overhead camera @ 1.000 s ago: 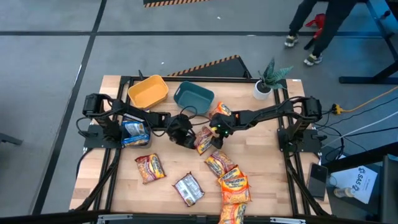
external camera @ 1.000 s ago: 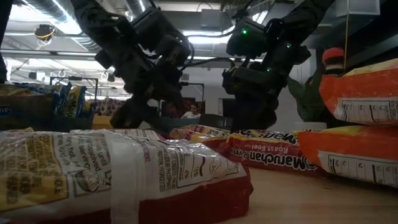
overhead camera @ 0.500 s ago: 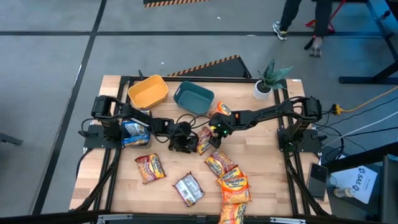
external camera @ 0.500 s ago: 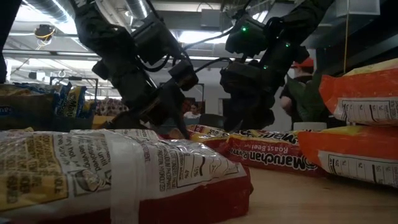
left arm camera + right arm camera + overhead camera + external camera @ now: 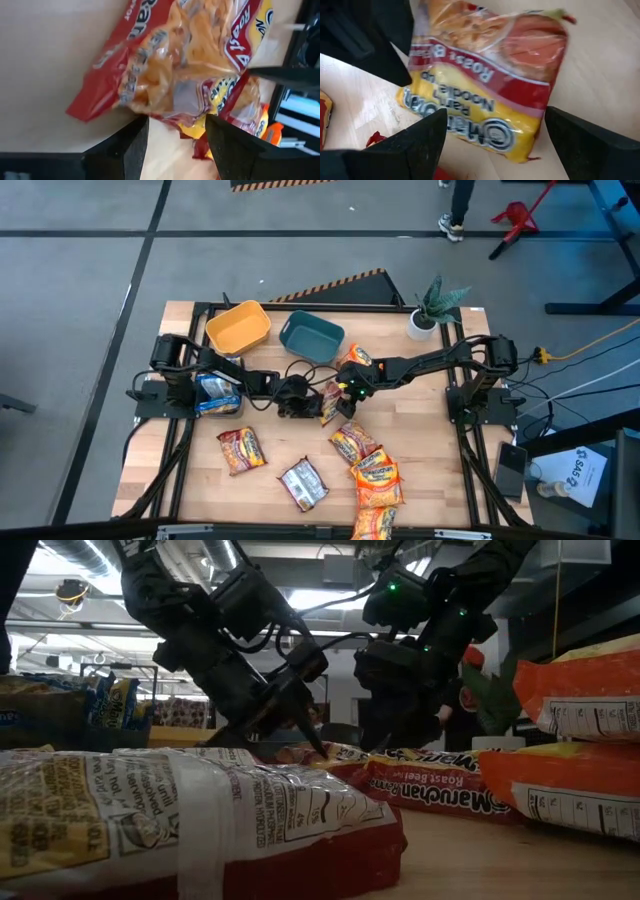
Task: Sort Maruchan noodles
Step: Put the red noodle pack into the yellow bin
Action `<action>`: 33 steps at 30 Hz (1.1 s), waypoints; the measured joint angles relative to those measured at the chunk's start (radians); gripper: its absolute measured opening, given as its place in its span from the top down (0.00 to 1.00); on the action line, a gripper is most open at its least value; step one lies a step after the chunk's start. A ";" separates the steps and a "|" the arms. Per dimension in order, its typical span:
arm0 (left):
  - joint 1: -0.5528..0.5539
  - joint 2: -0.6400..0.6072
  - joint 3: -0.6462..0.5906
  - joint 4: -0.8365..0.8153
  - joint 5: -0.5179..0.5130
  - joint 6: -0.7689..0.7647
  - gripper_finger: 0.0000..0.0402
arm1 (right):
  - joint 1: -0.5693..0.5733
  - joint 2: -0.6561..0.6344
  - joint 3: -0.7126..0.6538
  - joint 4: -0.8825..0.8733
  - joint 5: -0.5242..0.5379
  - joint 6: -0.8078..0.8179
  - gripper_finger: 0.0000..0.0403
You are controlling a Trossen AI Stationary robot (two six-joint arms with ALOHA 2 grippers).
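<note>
- Left gripper (image 5: 302, 404) sat low at mid-counter, fingers (image 5: 131, 145) spread partway around the edge of a red packet (image 5: 328, 403); not yet pinching it.
- Right gripper (image 5: 347, 394) hovered at the same packet's other side, jaws open, holding nothing.
- Both apparently converged on one packet; likely only one needs to take it.
- Blue packets (image 5: 217, 393) lay stacked at the left, probably a sorted pile.
- Other packets lay scattered at the counter (image 5: 420, 470) front; yellow bin (image 5: 238, 327) and teal bin (image 5: 311, 336) stood at the back.
</note>
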 joint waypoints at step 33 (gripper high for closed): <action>-0.071 -0.016 -0.002 0.029 -0.397 -0.009 0.74 | -0.029 0.000 -0.002 -0.025 -0.122 0.006 0.20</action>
